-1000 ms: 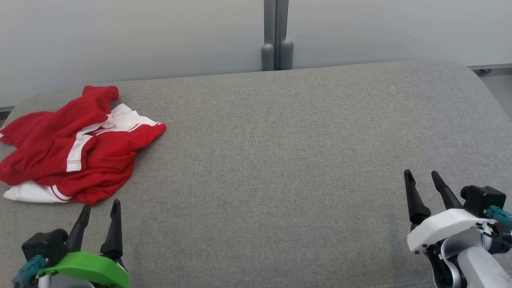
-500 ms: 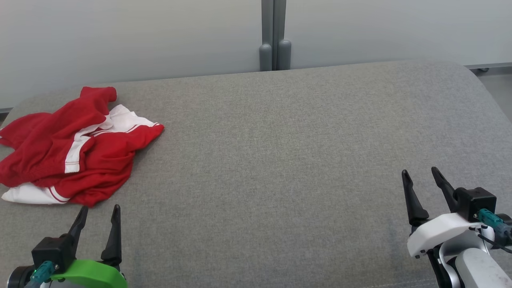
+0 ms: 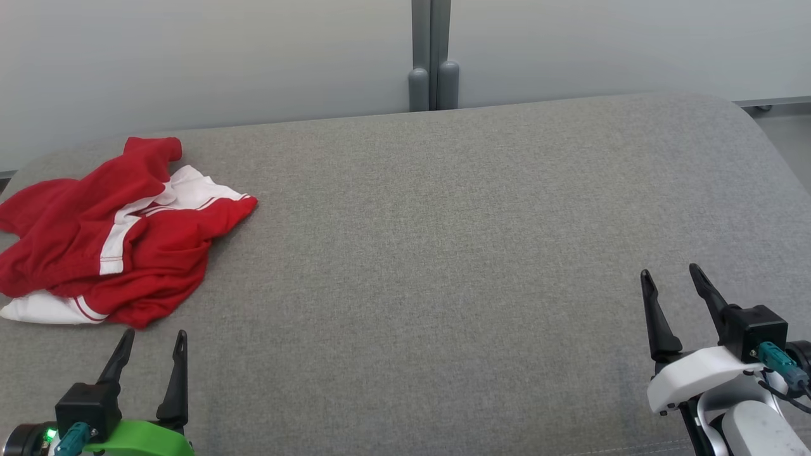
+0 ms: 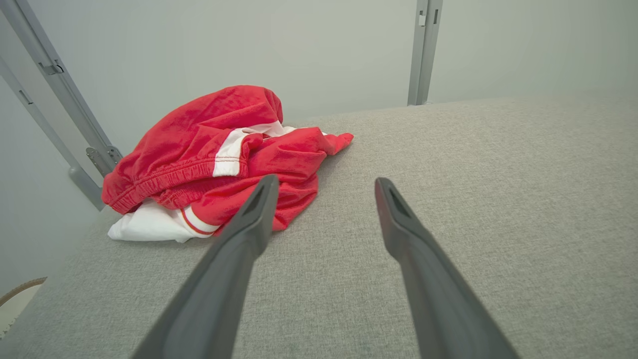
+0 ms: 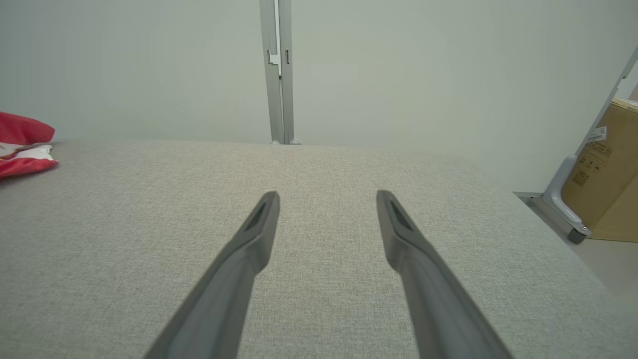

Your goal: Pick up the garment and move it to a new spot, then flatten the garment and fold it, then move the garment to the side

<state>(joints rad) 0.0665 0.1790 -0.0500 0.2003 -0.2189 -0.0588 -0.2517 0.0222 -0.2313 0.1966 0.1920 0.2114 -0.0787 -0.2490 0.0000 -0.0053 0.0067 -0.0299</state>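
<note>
Head view, garment: a crumpled red-and-white fabric garment (image 3: pixel 120 234) lies at ten o'clock on the grey cloth-covered tabletop (image 3: pixel 443 253), near its left edge.
Left hand: the green-mounted left hand (image 3: pixel 156 334) sits at seven o'clock, dark fingers apart and empty, just short of the garment's near hem.
Right hand: the white-mounted right hand (image 3: pixel 670 271) sits at four o'clock, fingers apart and empty, well apart from the garment.
Right wrist view: a brown cardboard box (image 5: pixel 610 164) stands at three o'clock, off the tabletop.
</note>
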